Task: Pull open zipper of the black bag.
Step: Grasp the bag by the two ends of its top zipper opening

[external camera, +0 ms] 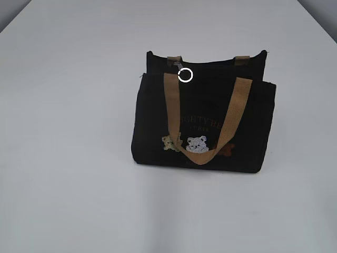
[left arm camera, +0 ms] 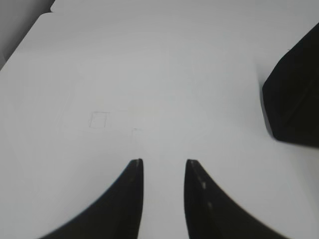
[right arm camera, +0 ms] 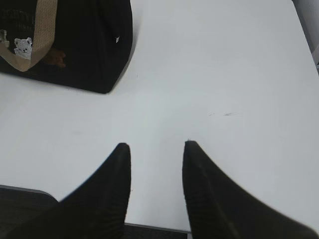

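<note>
On the white counter the black bag stands upright, its zipper pull near the top edge's left end. My left tool and right tool both hang part-open, empty, well apart from it. I should brace the bag with one, pinch the pull squarely.

Flat white matte tabletop, filling most of all three views. A faint thin-lined square outline lies on it ahead of the left claw, to its left. Short dark scuff marks lie ahead of the right claw, to its right. A grey surround shows past the far-left table corner.
</note>
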You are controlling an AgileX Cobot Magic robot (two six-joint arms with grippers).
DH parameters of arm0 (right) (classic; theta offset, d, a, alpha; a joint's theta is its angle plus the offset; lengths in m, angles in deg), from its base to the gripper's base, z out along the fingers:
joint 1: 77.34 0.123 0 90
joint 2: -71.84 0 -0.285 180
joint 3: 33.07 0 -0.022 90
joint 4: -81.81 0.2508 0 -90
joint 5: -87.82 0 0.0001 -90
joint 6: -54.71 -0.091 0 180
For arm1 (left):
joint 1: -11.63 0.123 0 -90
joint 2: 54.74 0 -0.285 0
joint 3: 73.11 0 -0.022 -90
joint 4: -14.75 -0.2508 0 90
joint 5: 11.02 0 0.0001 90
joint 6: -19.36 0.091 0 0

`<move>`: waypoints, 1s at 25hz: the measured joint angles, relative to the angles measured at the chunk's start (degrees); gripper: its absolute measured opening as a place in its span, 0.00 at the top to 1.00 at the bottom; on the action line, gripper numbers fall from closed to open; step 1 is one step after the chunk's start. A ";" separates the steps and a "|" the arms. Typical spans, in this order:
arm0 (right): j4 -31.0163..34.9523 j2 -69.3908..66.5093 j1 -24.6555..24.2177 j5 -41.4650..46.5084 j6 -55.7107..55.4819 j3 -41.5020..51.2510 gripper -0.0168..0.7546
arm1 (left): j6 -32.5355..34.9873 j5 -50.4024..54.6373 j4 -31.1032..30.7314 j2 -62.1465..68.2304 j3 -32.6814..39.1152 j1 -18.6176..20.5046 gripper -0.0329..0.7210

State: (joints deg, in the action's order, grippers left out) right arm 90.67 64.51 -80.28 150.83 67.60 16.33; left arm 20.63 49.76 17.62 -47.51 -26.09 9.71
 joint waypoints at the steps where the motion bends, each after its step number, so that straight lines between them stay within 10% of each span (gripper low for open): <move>1: 0.00 0.00 0.00 0.00 0.00 0.00 0.61 | 0.00 0.00 0.00 0.00 0.00 0.00 0.67; 14: 0.00 0.00 0.00 0.00 0.00 0.00 0.61 | 3.76 -6.18 7.05 1.45 -0.84 0.00 0.67; 19: 0.00 0.00 0.00 0.00 0.00 0.00 0.61 | 35.61 -24.18 37.28 15.79 -0.73 0.00 0.62; 25: 0.00 0.00 0.00 0.00 -0.01 0.00 0.61 | 95.42 -23.81 79.47 43.93 -0.62 0.00 0.45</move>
State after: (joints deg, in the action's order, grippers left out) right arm 90.67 64.51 -80.28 150.83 67.59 16.33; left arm 116.06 25.95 97.08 -3.57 -26.71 9.71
